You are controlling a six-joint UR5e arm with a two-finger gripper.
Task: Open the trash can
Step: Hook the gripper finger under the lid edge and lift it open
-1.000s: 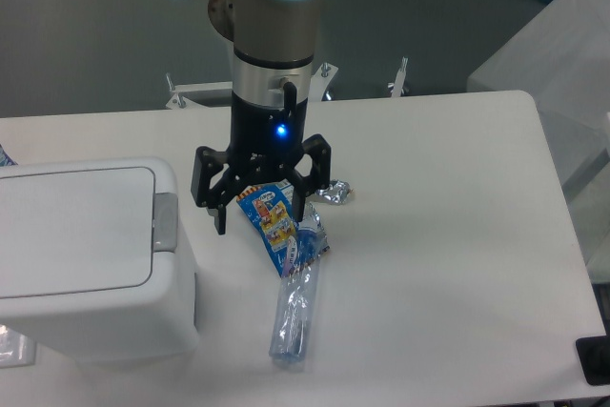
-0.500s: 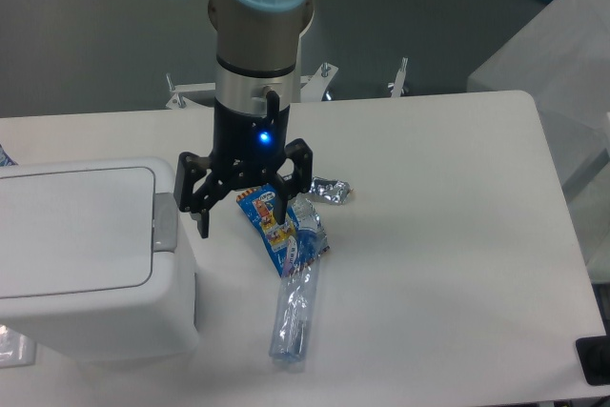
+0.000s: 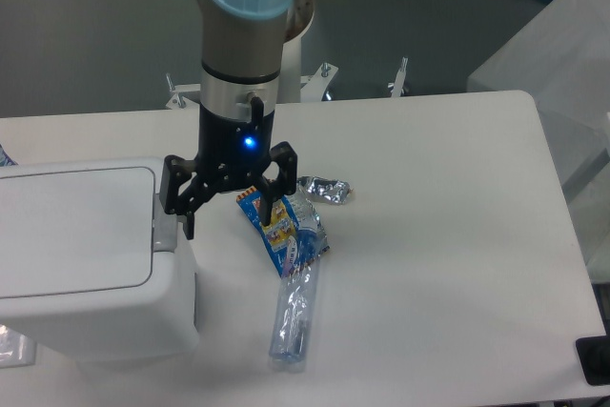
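Note:
The trash can (image 3: 86, 264) is a big white boxy bin at the left of the table, its flat lid (image 3: 71, 226) closed and a small grey latch tab (image 3: 165, 231) on its right rim. My gripper (image 3: 229, 218) hangs open, fingers pointing down, with nothing between them. Its left finger (image 3: 184, 212) is right at the latch tab, and whether they touch cannot be told. The right finger (image 3: 279, 202) is over the snack packet.
A blue snack packet (image 3: 276, 226) lies on the white table (image 3: 438, 235) just right of the bin, with a crushed clear plastic bottle (image 3: 294, 316) below it and a crumpled foil wrapper (image 3: 324, 191) behind. The table's right edge runs at the far right.
The arm has moved steadily left, carrying the open gripper from above the snack packet to the bin's right rim by the latch tab. Nothing else moved.

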